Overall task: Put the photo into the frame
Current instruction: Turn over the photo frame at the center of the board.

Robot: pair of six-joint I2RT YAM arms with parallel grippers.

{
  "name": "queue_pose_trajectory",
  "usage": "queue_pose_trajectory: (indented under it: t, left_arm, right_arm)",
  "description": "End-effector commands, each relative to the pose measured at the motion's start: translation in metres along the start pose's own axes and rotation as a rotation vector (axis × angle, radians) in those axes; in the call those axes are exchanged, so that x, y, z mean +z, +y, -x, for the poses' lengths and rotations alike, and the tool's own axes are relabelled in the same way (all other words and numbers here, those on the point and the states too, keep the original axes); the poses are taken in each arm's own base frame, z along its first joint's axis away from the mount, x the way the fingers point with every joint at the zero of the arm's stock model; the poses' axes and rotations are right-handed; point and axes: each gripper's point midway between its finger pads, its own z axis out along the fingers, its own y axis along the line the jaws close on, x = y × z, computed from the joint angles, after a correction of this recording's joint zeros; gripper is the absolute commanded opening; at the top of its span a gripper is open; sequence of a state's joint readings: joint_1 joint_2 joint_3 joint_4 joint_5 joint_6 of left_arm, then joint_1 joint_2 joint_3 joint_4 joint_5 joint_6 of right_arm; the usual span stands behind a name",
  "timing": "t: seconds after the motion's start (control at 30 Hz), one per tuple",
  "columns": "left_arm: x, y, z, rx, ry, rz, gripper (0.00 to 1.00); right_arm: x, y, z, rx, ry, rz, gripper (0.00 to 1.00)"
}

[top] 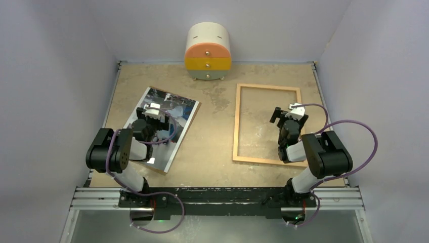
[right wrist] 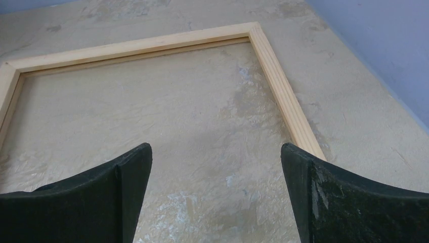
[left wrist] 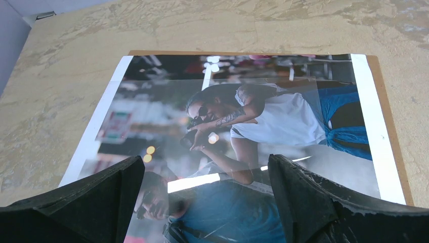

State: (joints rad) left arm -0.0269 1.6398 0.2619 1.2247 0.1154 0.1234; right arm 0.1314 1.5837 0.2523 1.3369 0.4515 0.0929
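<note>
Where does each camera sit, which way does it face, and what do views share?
Top external: above, behind the bases, looking down on the table; both arms, left pincer and right pincer, show.
Left wrist: on that wrist, facing down at the photo; its open fingers show.
Right wrist: likewise, facing the frame; its open fingers show.
Shared: top and left, the photo; top and right, the frame.
</note>
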Motion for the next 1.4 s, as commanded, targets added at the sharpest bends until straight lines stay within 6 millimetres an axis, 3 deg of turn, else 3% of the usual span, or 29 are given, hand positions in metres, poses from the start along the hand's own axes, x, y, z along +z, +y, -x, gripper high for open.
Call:
queue_pose_trajectory:
  t: [0.0,0.43,0.53,0.7,0.87,0.93,0.97,1.0,1.03,1.17,1.2,1.3,1.37]
  left_arm:
    - [0.002,0.001,0.016,0.014,-0.053,-0.001,1.0]
    - [0.002,0.001,0.018,0.009,-0.063,-0.005,1.0]
    - [0.003,0.01,0.024,-0.019,-0.058,0.02,1.0]
    - [0.022,0.038,0.058,-0.028,0.083,0.02,1.0]
    - [0.026,0.049,0.085,-0.022,0.256,-0.015,1.0]
    - [0.026,0.049,0.101,-0.023,0.303,-0.048,1.0]
    - [0.023,0.048,0.099,-0.032,0.34,-0.063,1.0]
    - [0.021,0.046,0.1,-0.04,0.36,-0.078,1.0]
    - [0.018,0.045,0.1,-0.048,0.375,-0.092,1.0]
    - [0.008,0.036,0.107,-0.073,0.392,-0.135,1.0]
    - [0.005,0.035,0.109,-0.078,0.395,-0.143,1.0]
    - [-0.004,0.035,0.117,-0.095,0.403,-0.164,1.0]
    - [-0.008,0.033,0.118,-0.11,0.42,-0.178,1.0]
  right_arm:
    - [0.001,0.0,0.011,0.007,-0.042,-0.001,0.99]
    - [0.001,-0.001,0.011,0.007,-0.042,-0.003,0.99]
    - [0.001,0.0,0.01,0.006,-0.04,0.0,0.99]
    - [0.0,-0.006,0.008,0.037,-0.028,-0.036,0.99]
    - [-0.012,-0.006,0.028,0.027,-0.118,0.006,0.99]
    - [-0.013,-0.017,0.024,0.064,-0.043,-0.08,0.99]
    - [-0.012,-0.032,0.02,0.115,0.046,-0.203,0.99]
    - [-0.01,-0.045,0.029,0.176,0.077,-0.317,0.99]
    - [-0.005,-0.042,0.037,0.19,0.118,-0.321,0.99]
    - [0.014,0.012,0.071,0.303,0.251,-0.134,0.99]
    - [0.014,0.021,0.073,0.33,0.279,-0.104,0.99]
    - [0.012,0.076,0.084,0.335,0.337,0.198,0.99]
    - [0.005,0.106,0.08,0.326,0.406,0.309,0.99]
